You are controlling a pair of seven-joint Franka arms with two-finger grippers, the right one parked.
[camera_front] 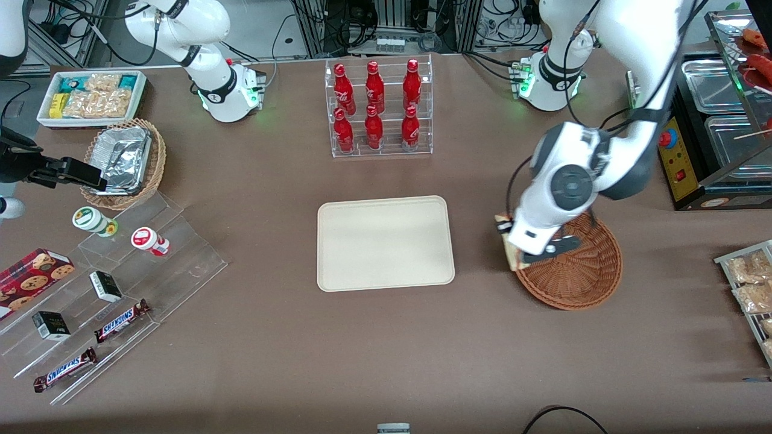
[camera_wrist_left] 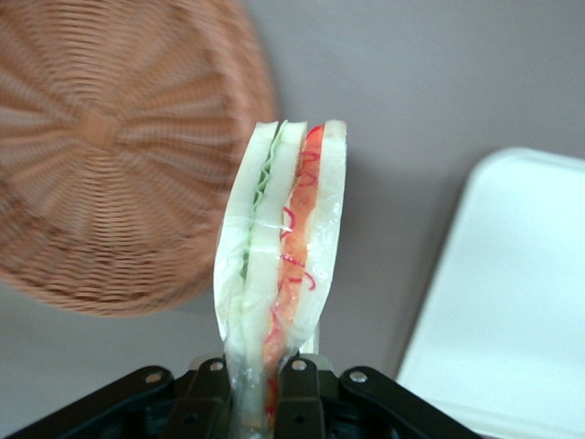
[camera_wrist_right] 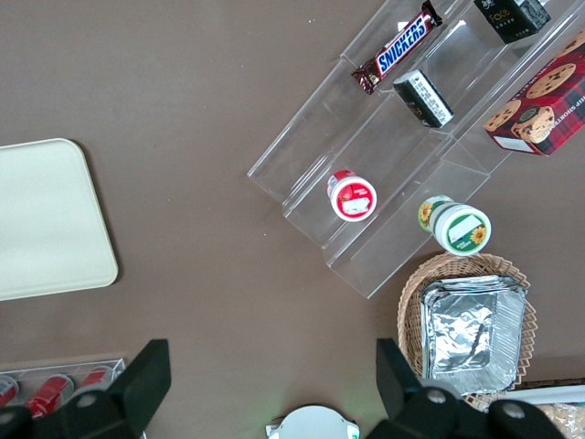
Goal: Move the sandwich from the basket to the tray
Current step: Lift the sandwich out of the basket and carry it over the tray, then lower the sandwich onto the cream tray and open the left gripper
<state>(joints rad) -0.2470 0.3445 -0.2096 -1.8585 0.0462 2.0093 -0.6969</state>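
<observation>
My left gripper [camera_front: 511,242] is shut on the sandwich [camera_front: 512,260], a wrapped wedge of white bread with green and red-orange filling. It holds the wedge in the air at the reddish-brown basket's [camera_front: 579,271] rim, on the edge that faces the tray [camera_front: 385,242]. In the left wrist view the sandwich [camera_wrist_left: 283,238] stands up from between the fingers of the gripper [camera_wrist_left: 259,402]. It hangs over bare table between the basket [camera_wrist_left: 101,155] and the cream tray [camera_wrist_left: 512,302]. Nothing lies in the basket or on the tray.
A clear rack of red bottles [camera_front: 379,108] stands farther from the camera than the tray. Toward the parked arm's end are a stepped acrylic shelf with snacks [camera_front: 120,289], a tan basket of foil trays [camera_front: 123,161] and a white snack bin [camera_front: 91,96]. A food warmer [camera_front: 718,132] stands toward the working arm's end.
</observation>
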